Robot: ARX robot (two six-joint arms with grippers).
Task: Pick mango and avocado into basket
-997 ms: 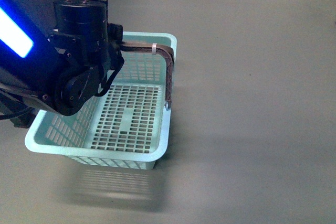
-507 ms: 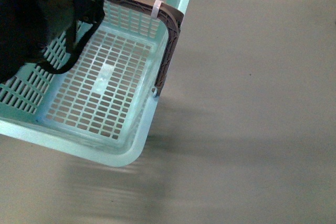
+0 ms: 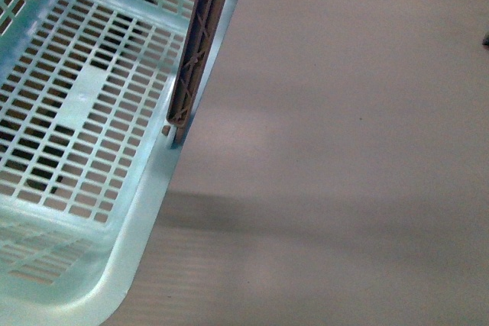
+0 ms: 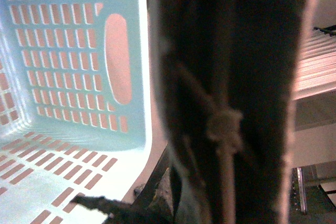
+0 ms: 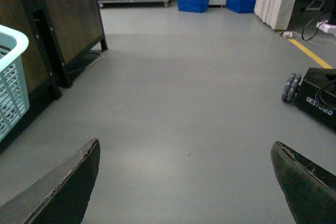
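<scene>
The light teal basket (image 3: 145, 211) hangs close under the front camera, empty, with its brown lattice handle (image 3: 197, 51) rising at its right side. In the left wrist view the dark handle (image 4: 226, 77) fills the middle, and my left gripper (image 4: 173, 203) is shut on it beside the basket's slotted wall (image 4: 63, 51). My right gripper (image 5: 186, 156) is open over bare grey floor, nothing between its fingers (image 5: 73, 182). A corner of the basket (image 5: 10, 77) shows at the edge of the right wrist view. The mango and the avocado are out of view.
Grey floor (image 3: 344, 150) lies below. The right wrist view shows a dark cabinet (image 5: 68, 19), two blue crates (image 5: 193, 1) at the far wall, a black wheeled base (image 5: 315, 98) and a yellow floor line (image 5: 310, 53).
The basket has come up toward the front camera and slid left, now much larger in that view. The left arm has gone out of the front view.
</scene>
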